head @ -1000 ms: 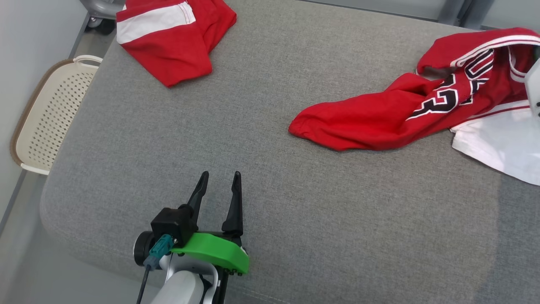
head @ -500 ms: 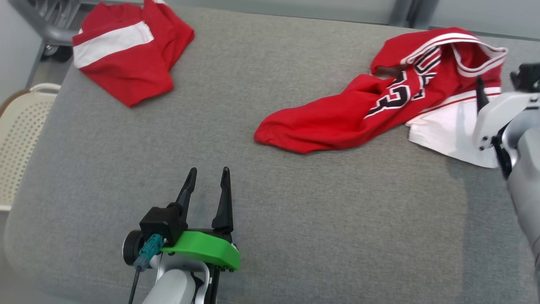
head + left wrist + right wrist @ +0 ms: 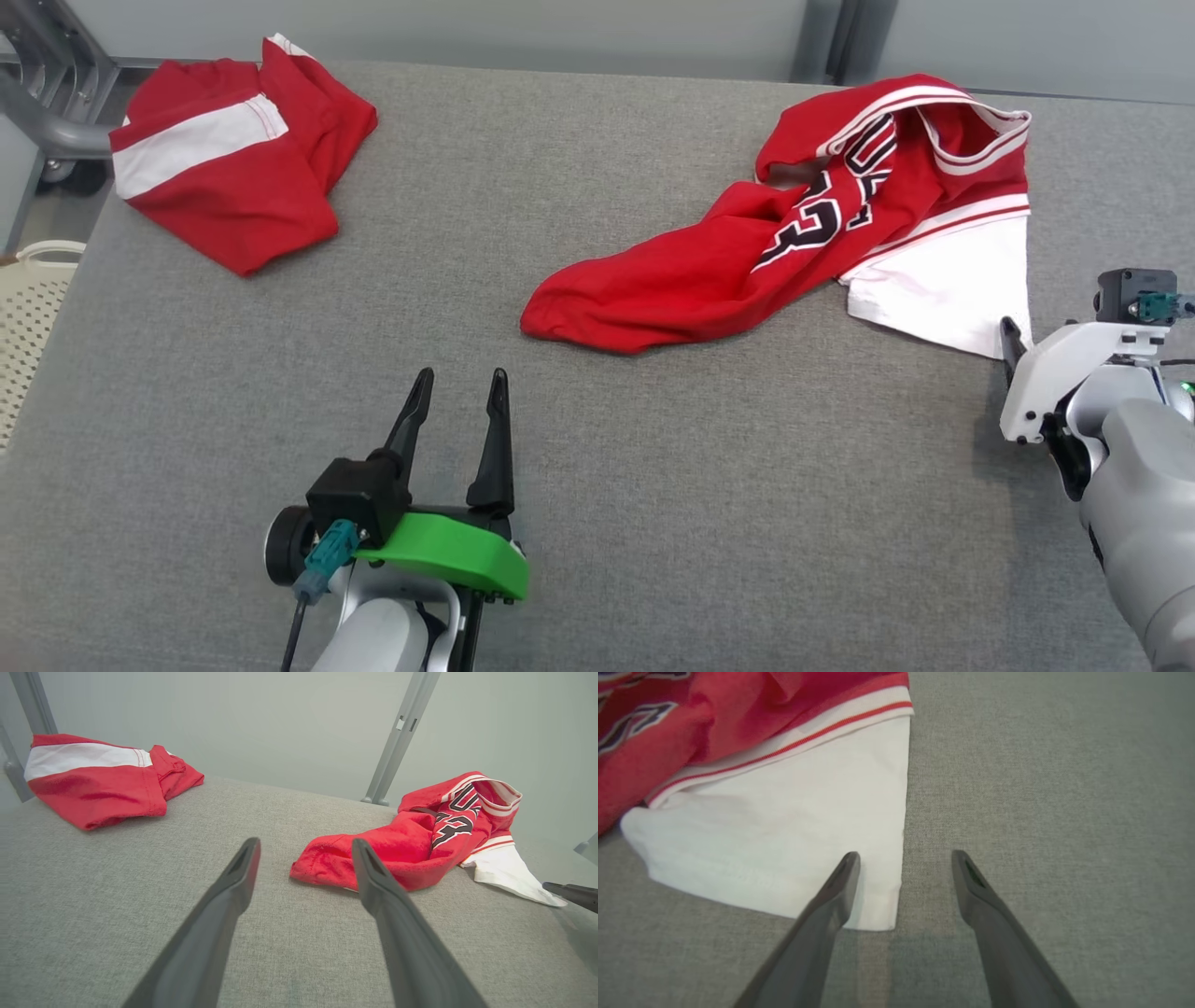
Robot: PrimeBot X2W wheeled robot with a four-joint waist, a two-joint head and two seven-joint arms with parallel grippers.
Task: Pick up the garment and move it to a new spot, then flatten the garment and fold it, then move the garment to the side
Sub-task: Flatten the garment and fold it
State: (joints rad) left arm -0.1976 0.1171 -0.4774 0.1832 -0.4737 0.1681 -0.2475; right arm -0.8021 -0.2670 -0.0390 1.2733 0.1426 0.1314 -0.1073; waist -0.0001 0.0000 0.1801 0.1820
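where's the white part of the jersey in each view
Head view: white panel at the right, at mid height.
Left wrist view: white panel at the right, just below mid height.
Right wrist view: white panel left of centre, its corner near the bottom.
Shared landmark: the red-and-white striped band along its upper edge.

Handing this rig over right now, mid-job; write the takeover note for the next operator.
Left gripper: open, empty, over bare grey cushion.
Right gripper: open, holding nothing, fingertips straddling the side edge of the jersey's white panel.
Jersey: crumpled at the right of the cushion, not held.
Second red garment: bunched at the far left corner.
Done: no flattening or folding shows on the jersey.
Left: grasp, reposition, flatten, fold, move aside.
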